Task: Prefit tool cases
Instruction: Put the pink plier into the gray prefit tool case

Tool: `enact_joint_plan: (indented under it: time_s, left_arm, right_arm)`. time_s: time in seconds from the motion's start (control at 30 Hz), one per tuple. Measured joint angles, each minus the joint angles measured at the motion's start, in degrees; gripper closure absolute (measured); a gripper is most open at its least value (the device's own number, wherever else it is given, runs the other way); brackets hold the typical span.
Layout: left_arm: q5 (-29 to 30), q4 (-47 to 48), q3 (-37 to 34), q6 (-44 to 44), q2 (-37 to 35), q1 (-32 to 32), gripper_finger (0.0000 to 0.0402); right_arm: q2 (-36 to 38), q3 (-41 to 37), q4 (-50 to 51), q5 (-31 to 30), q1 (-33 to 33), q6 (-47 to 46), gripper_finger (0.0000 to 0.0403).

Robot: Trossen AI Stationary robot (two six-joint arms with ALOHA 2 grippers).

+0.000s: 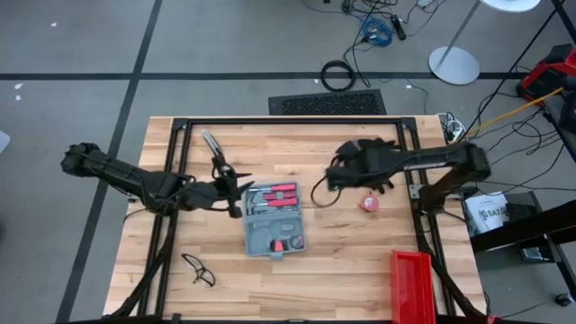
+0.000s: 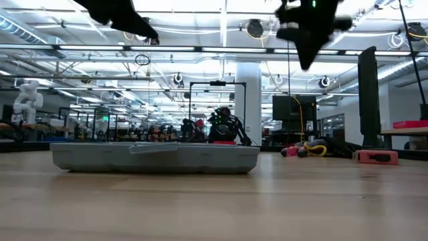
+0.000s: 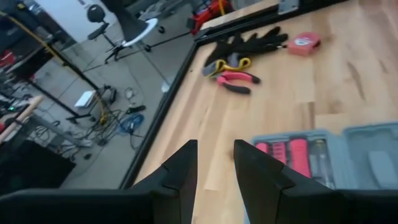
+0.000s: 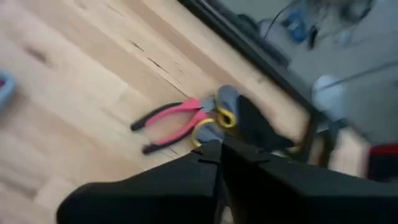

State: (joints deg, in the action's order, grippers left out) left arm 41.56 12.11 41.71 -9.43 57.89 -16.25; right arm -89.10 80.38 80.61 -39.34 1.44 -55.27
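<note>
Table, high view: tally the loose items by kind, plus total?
Tool case: 1
Pliers: 1
Safety glasses: 1
Tape measure: 1
Red bin: 1
Black gloves: 1 pile, mostly hidden under the right arm
Silver metal tool: 1
Total: 7

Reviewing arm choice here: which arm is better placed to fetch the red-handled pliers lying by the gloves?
Right, probably. The right gripper hangs shut directly above the pliers beside the gloves. The left gripper, open, sits by the tool case, farther away.

Grey tool case (image 1: 274,221), red bin (image 1: 411,286)
</note>
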Motion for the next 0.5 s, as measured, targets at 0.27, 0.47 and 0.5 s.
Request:
enact_joint_plan:
  time_s: [0.27,0.47,0.5]
  left_arm:
    - [0.0,-1.3,0.0,0.0,0.2,4.9,0.029]
    - [-2.0,-1.1,0.0,0.1,0.3,6.1,0.029]
    - [-2.1,-1.1,-0.1,0.1,0.3,6.1,0.029]
  right_arm:
    - [2.7,-19.4,-30.8,10.6,-12.1,9.5,0.0325]
    - [-0.4,-21.2,-31.3,18.2,-19.1,4.2,0.0291]
    - [-1.1,-21.2,-31.3,19.1,-19.7,3.8,0.0289]
